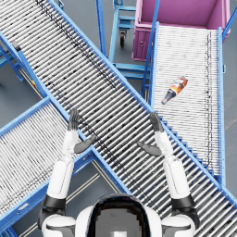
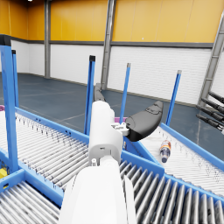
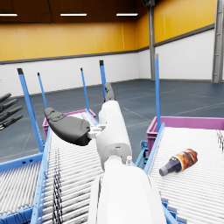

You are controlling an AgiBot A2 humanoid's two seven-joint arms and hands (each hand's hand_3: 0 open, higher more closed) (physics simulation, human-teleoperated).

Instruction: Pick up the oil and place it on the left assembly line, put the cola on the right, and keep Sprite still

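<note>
The right hand (image 1: 159, 139) hangs over the middle conveyor (image 1: 92, 78), fingers spread and straight, thumb out to the side, holding nothing. The left hand (image 1: 74, 136) is posed the same way at the middle conveyor's left edge, likewise empty and spread.

The only task item in sight is a bottle (image 1: 175, 90) with an orange label and a dark neck; whether it is the cola or the oil I cannot tell. It lies on its side on the right roller line (image 1: 199, 69), just past the blue side rail on the right of the middle conveyor, cap end pointing toward that rail. It sits apart from the right hand, ahead of it and to its right, and well apart from the left hand, which has the whole width of the middle conveyor between itself and the bottle. Neither hand touches it.

A purple bin (image 1: 185, 14) stands off the middle conveyor's right side, at the far end of the right roller line.
</note>
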